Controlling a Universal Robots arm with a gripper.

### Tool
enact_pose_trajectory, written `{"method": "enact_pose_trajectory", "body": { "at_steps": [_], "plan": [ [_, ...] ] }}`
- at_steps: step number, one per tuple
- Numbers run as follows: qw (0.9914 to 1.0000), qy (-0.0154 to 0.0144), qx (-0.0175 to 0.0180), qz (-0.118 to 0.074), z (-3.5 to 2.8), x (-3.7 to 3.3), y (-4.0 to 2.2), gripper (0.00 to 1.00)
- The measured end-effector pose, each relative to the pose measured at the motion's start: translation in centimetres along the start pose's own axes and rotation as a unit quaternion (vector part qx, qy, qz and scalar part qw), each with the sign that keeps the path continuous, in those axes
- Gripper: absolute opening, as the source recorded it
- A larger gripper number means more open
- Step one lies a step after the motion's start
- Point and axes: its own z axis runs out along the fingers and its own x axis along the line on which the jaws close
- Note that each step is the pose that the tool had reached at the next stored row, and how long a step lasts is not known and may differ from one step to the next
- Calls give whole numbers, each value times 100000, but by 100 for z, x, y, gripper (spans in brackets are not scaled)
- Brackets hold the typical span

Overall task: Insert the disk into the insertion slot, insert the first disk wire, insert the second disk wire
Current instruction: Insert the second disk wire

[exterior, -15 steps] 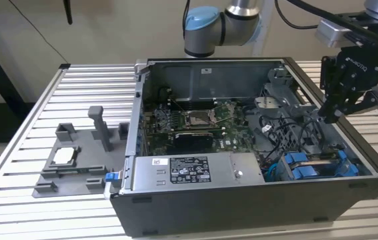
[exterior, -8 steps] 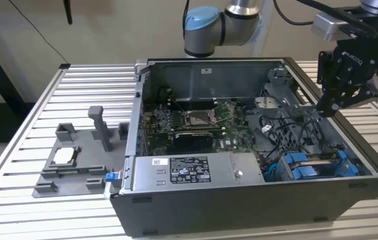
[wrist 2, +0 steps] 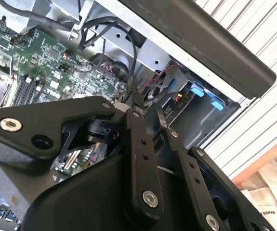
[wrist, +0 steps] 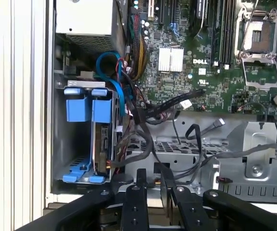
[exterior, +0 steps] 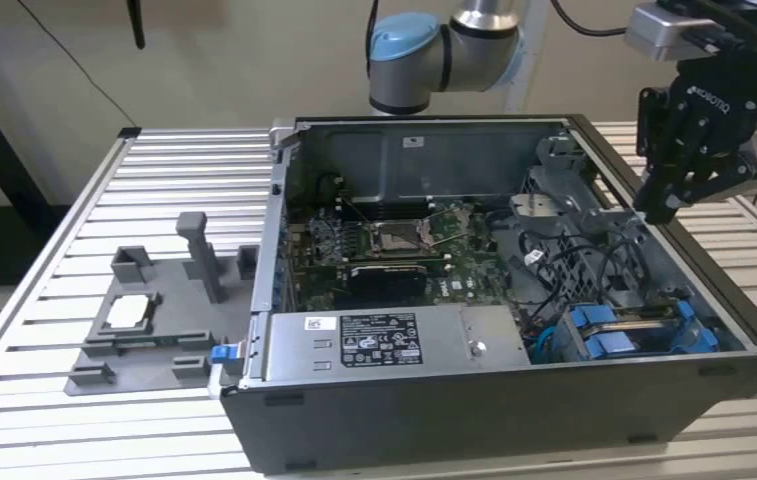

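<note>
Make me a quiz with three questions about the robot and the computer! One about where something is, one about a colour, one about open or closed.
1. Where is the claw?
A) on the floor
B) above the computer case, at the exterior view's right
C) inside a drawer

2. What colour is the disk frame?
A) red
B) blue
C) yellow

3. The computer case is:
A) open
B) closed
C) upside down

Answers:
1 B, it hangs over the case's wall on that side.
2 B, its tabs are bright blue.
3 A, the green circuit board shows inside.
</note>
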Motion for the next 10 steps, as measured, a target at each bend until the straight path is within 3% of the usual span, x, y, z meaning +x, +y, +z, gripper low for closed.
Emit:
{"method": "enact_pose_trajectory", "body": {
  "at_steps": [6,10],
  "plan": [
    [99993,56,1171,5,-3,-6,201,27],
    [99977,525,2102,-51,-3,-9,293,27]
  ]
}}
